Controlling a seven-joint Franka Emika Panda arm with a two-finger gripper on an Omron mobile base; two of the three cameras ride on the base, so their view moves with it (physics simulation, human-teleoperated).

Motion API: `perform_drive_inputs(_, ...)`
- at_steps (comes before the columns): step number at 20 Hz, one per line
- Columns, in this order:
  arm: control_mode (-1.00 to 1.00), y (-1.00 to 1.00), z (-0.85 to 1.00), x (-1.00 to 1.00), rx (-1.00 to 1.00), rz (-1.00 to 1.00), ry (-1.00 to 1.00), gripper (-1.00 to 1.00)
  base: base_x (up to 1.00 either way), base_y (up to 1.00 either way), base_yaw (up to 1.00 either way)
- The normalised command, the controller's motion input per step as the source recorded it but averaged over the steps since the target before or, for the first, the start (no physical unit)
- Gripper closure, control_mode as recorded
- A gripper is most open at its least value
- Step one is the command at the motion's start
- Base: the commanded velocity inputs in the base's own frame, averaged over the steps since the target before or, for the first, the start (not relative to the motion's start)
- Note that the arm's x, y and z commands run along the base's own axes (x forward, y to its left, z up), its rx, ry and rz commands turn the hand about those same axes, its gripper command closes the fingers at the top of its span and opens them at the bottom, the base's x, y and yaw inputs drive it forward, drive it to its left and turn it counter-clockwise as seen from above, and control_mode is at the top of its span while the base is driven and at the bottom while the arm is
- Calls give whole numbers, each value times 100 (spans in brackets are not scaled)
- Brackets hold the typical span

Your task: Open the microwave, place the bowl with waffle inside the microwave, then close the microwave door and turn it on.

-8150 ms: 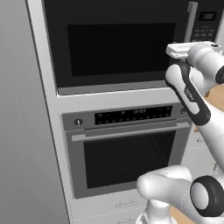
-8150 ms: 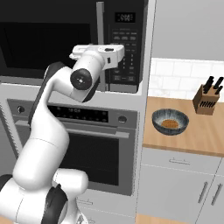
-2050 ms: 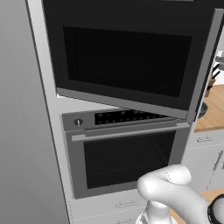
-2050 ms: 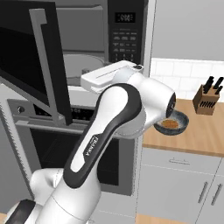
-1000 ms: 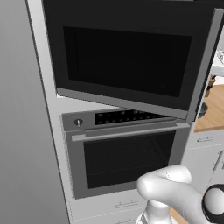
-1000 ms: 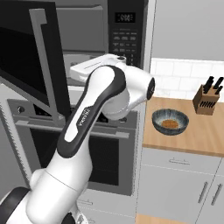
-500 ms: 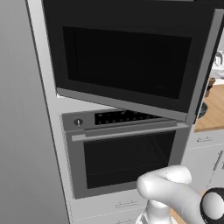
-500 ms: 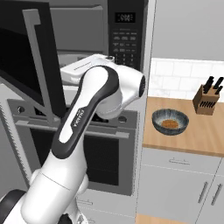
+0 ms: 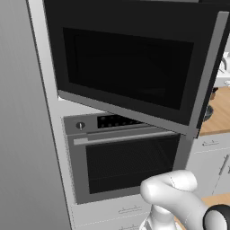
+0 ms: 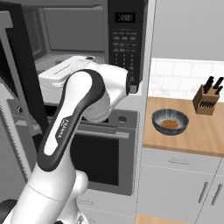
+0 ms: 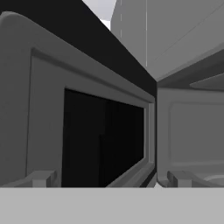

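Note:
The microwave (image 10: 124,43) stands open, its grey cavity (image 10: 74,30) showing beside the dark keypad strip. The microwave door (image 9: 130,67) is swung far out to the left; its black outer face spans the left base view and its grey edge (image 10: 17,74) shows in the right base view. My hand (image 10: 57,76) reaches across the cavity's mouth toward the door. The hand view looks at the door's inner face (image 11: 87,131) on the left and the cavity (image 11: 192,131) on the right. My gripper (image 11: 111,179) is open and holds nothing. The bowl (image 10: 170,121), with a brown waffle in it, rests on the wooden counter to the right.
The oven (image 9: 126,157), with its horizontal bar handle, sits under the microwave. A knife block (image 10: 209,98) stands at the back of the wooden counter (image 10: 205,140), right of the bowl. White cabinet drawers (image 10: 183,183) are below it. A grey wall panel (image 9: 22,134) runs along the left.
The microwave door has swung wider open to the left, and my hand has moved left with it across the cavity's mouth. The bowl has stayed in place.

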Motion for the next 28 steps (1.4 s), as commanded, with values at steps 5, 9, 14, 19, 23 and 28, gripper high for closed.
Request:
perform_drive_inputs(5, -100, 75, 0, -44, -4, 0, 0, -100, 0, 0, 0)
perform_drive_inputs(9, -100, 79, 0, -29, -3, 0, 0, -100, 0, 0, 0)
perform_drive_inputs(14, -100, 81, 0, -21, -2, 0, 0, -100, 0, 0, 0)
perform_drive_inputs(19, -100, 83, 0, -13, -2, 0, 0, -100, 0, 0, 0)
perform_drive_inputs(23, -100, 78, 0, -1, -1, 0, 0, -100, 0, 0, 0)
perform_drive_inputs(28, -100, 69, 0, 0, 0, 0, 0, -100, 0, 0, 0)
